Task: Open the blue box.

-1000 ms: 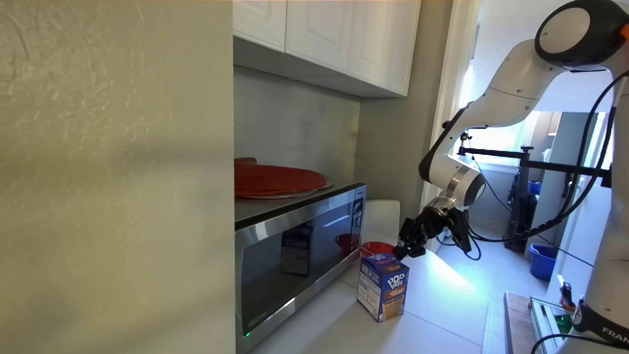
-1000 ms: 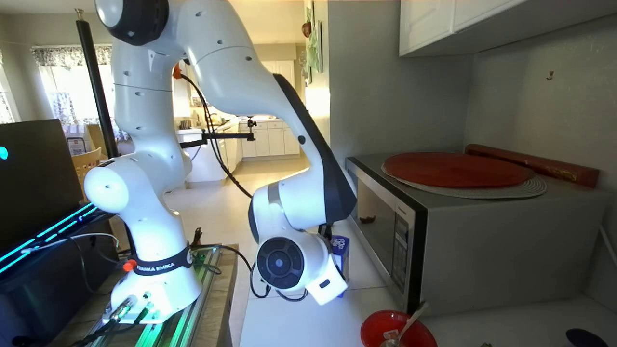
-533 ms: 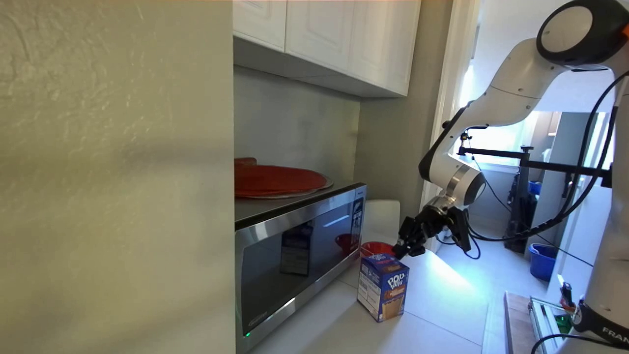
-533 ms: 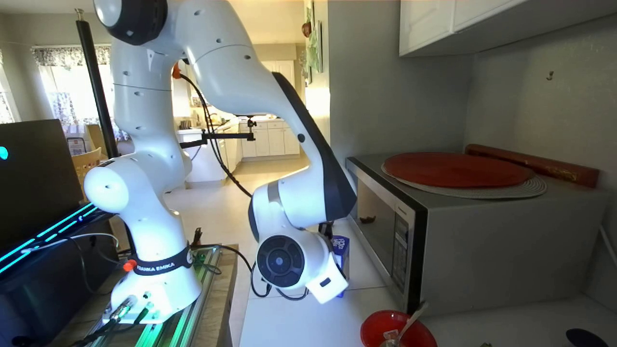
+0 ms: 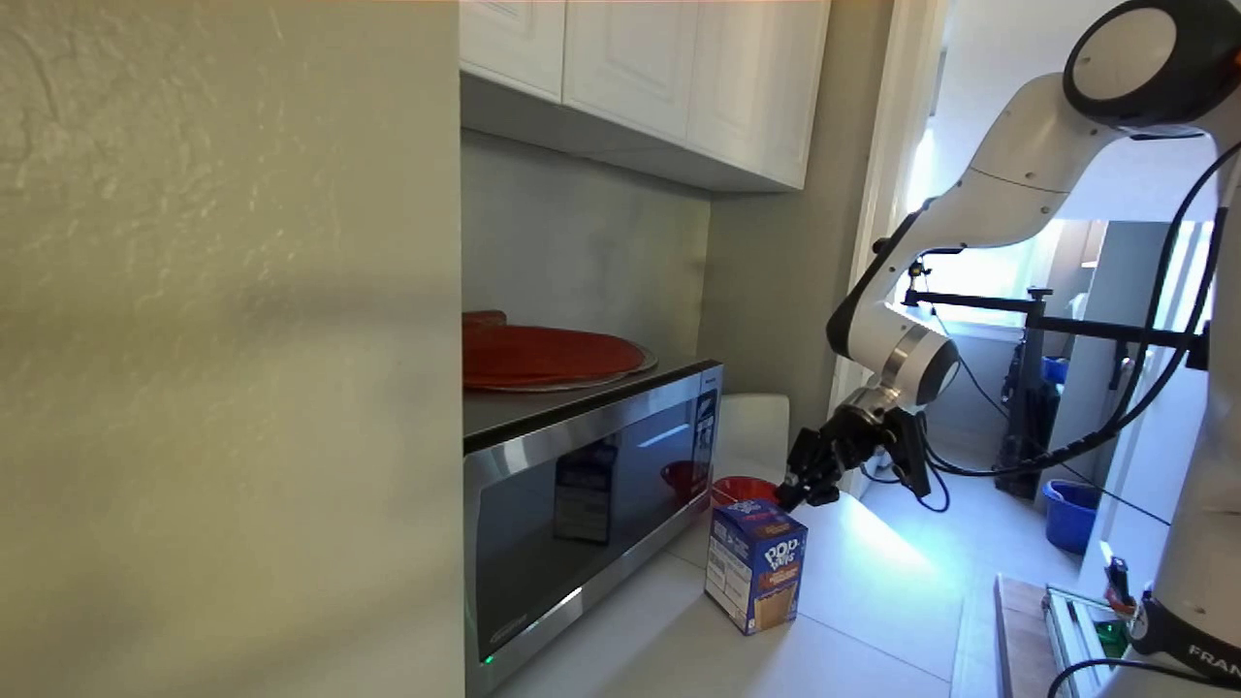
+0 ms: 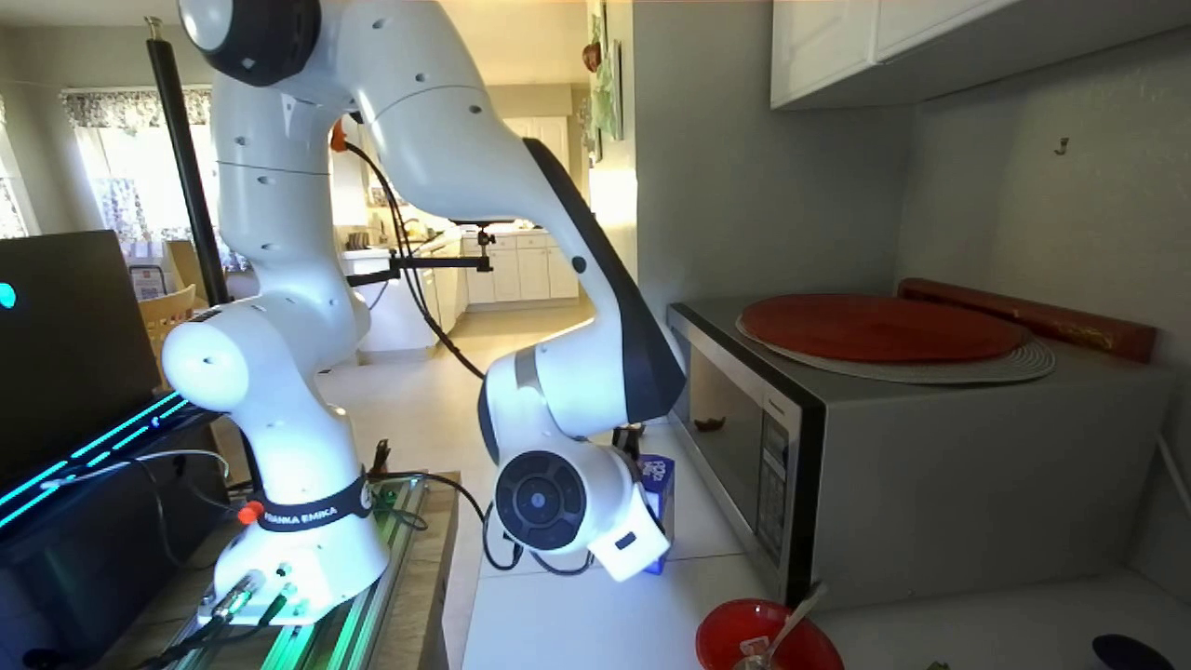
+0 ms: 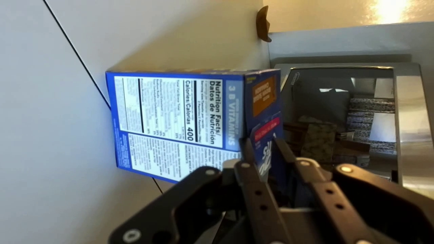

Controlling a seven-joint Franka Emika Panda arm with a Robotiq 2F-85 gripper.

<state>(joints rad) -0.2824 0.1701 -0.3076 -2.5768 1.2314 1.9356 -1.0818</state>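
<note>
The blue box (image 5: 758,570) is an upright carton with white print, standing on the white counter in front of the microwave. It is partly hidden by the arm in an exterior view (image 6: 659,493). In the wrist view the box (image 7: 176,115) lies sideways in the picture, its top face toward my gripper (image 7: 261,140). The top looks closed, with an orange label and a tab with a red strip. My gripper (image 5: 790,492) is at the top edge, fingers parted and nothing held. The fingertips overlap the top in the wrist view; whether they touch it I cannot tell.
The microwave (image 5: 591,514) stands close beside the box, with red round mats (image 6: 884,328) on top. A red bowl (image 6: 744,628) with a spoon stands on the counter (image 6: 549,619) past the box. White cabinets (image 5: 630,68) hang above.
The arm has shifted very slightly, its wrist a touch up and back in an exterior view. The box has not moved, and the gripper stays at its top edge.
</note>
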